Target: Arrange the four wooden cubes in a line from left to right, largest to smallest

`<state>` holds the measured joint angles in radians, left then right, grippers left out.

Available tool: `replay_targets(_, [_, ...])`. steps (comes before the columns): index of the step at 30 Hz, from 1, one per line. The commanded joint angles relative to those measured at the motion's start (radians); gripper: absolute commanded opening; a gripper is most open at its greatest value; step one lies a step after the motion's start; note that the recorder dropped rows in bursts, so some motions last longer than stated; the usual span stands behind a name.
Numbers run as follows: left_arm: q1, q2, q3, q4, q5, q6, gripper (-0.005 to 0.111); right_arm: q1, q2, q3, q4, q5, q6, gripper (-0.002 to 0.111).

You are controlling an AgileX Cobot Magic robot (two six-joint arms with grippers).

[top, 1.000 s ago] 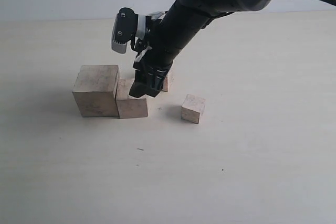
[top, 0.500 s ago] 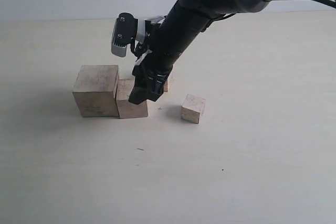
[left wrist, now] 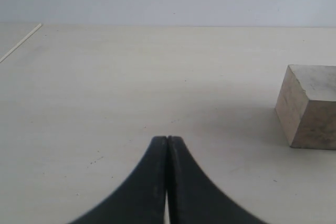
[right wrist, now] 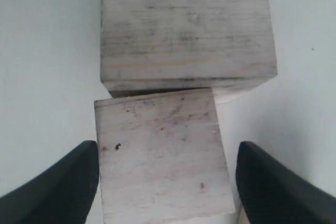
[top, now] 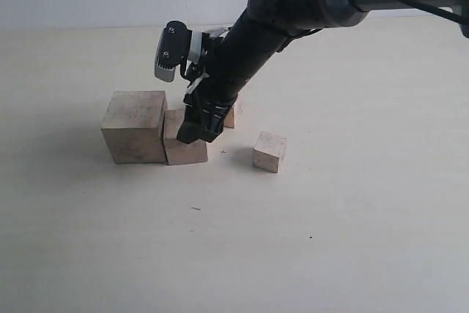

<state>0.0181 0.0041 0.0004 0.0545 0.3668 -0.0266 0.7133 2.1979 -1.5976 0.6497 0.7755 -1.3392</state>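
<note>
Four pale wooden cubes stand on the table. The largest cube [top: 134, 126] is at the left, and the second cube [top: 183, 150] touches its right side. A smaller cube [top: 269, 152] stands apart to the right, and another cube [top: 234, 116] is mostly hidden behind the right arm. My right gripper [top: 196, 131] is closed on the second cube [right wrist: 160, 156], one finger on each side of it, with the largest cube [right wrist: 184, 30] just beyond. My left gripper [left wrist: 167, 141] is shut and empty above bare table, with the largest cube [left wrist: 310, 106] off to one side.
The pale table [top: 330, 240] stretches wide in front of and to the right of the cubes. The black right arm [top: 293, 5] reaches in from the upper right, over the back cube.
My right gripper has come down a little and edged left, still holding the second cube. The cubes have hardly moved.
</note>
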Motion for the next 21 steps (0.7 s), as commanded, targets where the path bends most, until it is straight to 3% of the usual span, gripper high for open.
replay_targets(1, [-0.007, -0.004, 0.0, -0.008, -0.007, -0.008, 0.0, -0.003, 0.0, -0.004, 0.004, -0.026, -0.004, 0.069])
replay_targets(21, [-0.007, -0.004, 0.0, -0.008, -0.007, -0.008, 0.0, -0.003, -0.024, -0.004, 0.051, -0.038, 0.044, 0.069])
